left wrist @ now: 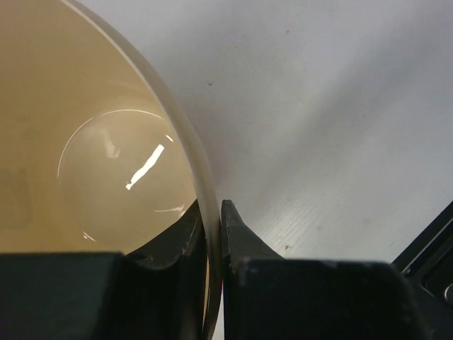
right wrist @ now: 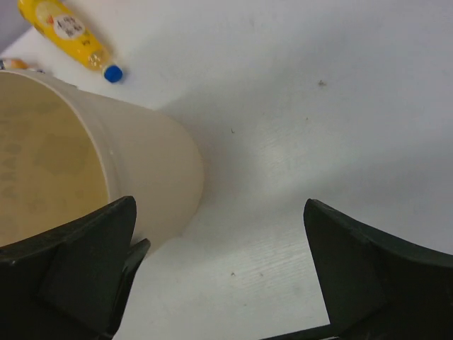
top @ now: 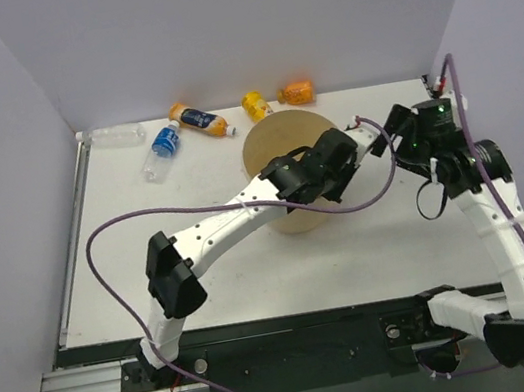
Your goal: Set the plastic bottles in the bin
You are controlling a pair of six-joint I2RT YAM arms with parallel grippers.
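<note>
Bottles down flat on the bench (top: 399, 223), five of them, strung along the far wall. Clear bottle (top: 116, 135) in the far left corner. Blue-label bottle (top: 162, 148) just beside it, slanted toward the near side. Orange-yellow bottle (top: 200, 120) next, dark label up, slanted too. Yellow bottle (top: 256, 106) and squat orange bottle (top: 297, 92) close together, just behind the bin (top: 268, 144). All five outside the bin.

Bin upright about mid-bench, nearer the far wall than the arm bases. Round, tan, plain rim.

Left pincer (left wrist: 213, 234) clenched on the bin's rim, at its right side as seen from above. One finger inside the wall, the other outside, the thin wall nipped between them. Left arm stretched from its base up and over the bin's near part.

Right pincer (right wrist: 219, 276) spread wide, grasping nothing, hung high over the bench just right of the bin. One finger overlapping the bin's outer wall in the wrist view; contact not to be told. Yellow bottle in sight there beyond the bin, blue cap turned toward the open bench.

Purple cable (top: 100, 255) looping wide off the left arm; another along the right arm.
</note>
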